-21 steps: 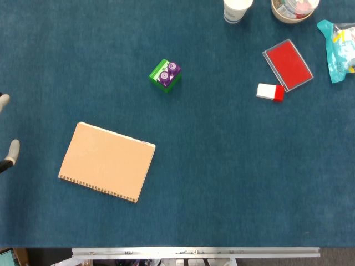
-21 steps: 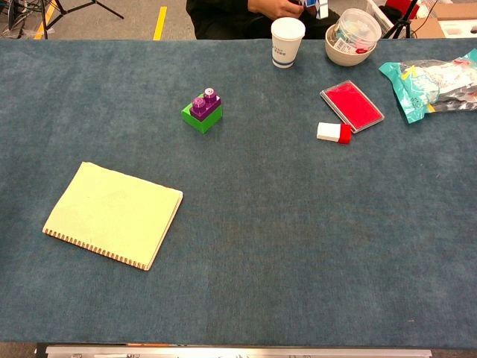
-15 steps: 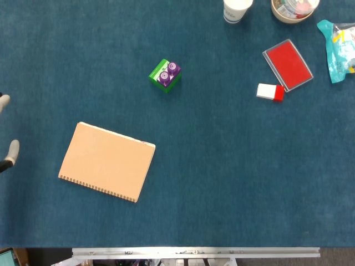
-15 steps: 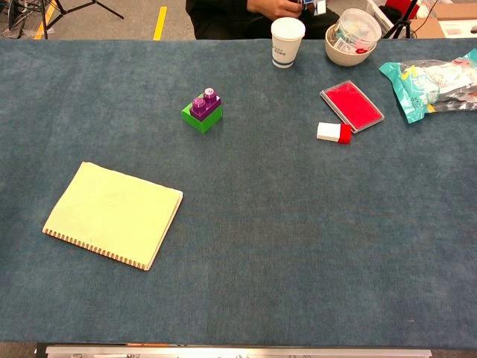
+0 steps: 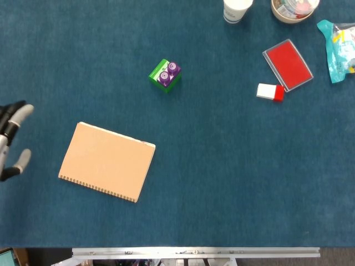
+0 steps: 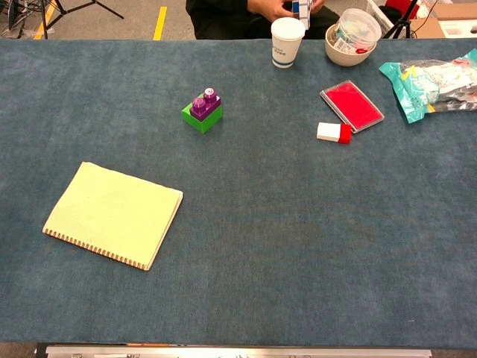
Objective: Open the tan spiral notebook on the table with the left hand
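The tan spiral notebook (image 5: 107, 161) lies closed and flat on the blue table, its spiral along the near edge; it also shows in the chest view as the notebook (image 6: 114, 213), looking pale yellow there. My left hand (image 5: 12, 141) pokes in at the left edge of the head view, fingers spread and holding nothing, well to the left of the notebook and apart from it. The chest view does not show that hand. My right hand is in neither view.
A green and purple block (image 5: 165, 75) sits beyond the notebook. Far right lie a red pad (image 5: 287, 64), a small red and white box (image 5: 270, 92), a paper cup (image 6: 288, 42), a bowl (image 6: 352, 36) and a teal packet (image 6: 434, 84). A person sits behind the table.
My left hand has come further into the head view from the left edge, towards the notebook. The notebook has not moved.
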